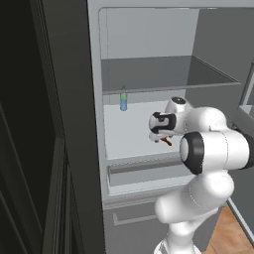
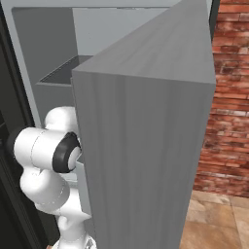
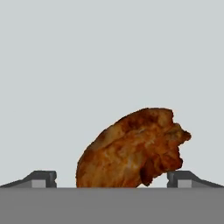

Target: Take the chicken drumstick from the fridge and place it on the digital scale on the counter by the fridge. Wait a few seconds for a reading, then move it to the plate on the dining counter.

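The chicken drumstick (image 3: 131, 151) is reddish-brown and lies on a pale shelf inside the fridge (image 1: 144, 129). In the hand view it sits close up between my two fingertips (image 3: 43, 178), with a gap on each side. My gripper (image 3: 116, 179) is open and straddles it. From the left base view the gripper (image 1: 158, 135) reaches into the fridge above the middle shelf, and a bit of the drumstick (image 1: 166, 142) shows just below the hand. The digital scale, the plate and the dining counter are out of view.
A small blue-green bottle (image 1: 123, 100) stands at the back left of the same shelf. A grey drawer (image 1: 144, 171) lies below it. The open fridge door (image 2: 146, 126) rises close on my right, with a red brick wall (image 2: 228, 97) behind it.
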You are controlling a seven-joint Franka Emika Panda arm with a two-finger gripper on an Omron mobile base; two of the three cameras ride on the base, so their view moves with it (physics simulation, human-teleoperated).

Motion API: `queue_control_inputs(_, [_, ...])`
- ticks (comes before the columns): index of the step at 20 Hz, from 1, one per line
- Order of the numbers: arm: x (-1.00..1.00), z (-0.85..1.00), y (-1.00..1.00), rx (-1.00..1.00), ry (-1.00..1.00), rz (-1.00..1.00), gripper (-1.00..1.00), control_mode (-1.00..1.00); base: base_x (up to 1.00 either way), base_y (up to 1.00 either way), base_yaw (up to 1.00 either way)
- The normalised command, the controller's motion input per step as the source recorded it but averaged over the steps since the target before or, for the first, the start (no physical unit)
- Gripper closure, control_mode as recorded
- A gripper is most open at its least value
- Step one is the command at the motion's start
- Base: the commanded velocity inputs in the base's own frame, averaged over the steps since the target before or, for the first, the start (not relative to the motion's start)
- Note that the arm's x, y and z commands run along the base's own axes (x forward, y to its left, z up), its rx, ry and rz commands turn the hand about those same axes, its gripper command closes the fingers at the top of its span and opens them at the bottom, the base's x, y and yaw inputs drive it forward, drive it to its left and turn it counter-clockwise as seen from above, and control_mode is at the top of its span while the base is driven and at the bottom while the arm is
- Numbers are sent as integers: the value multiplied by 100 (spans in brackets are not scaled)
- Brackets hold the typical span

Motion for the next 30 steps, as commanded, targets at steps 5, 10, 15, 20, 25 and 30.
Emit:
queue_control_inputs(5, [5,-21,0,0,0,0,-100,-100,0,0,0])
queue_control_inputs(10, [0,-19,0,0,0,0,-100,-100,0,0,0])
queue_control_inputs(15, [0,-21,0,0,0,0,-100,-100,0,0,0])
queue_control_inputs(20, [0,-17,0,0,0,0,-100,-100,0,0,0])
queue_control_inputs(25, [-10,-5,0,0,0,0,-100,-100,0,0,0])
queue_control_inputs(30, [-29,0,0,0,-1,0,-100,-100,0,0,0])
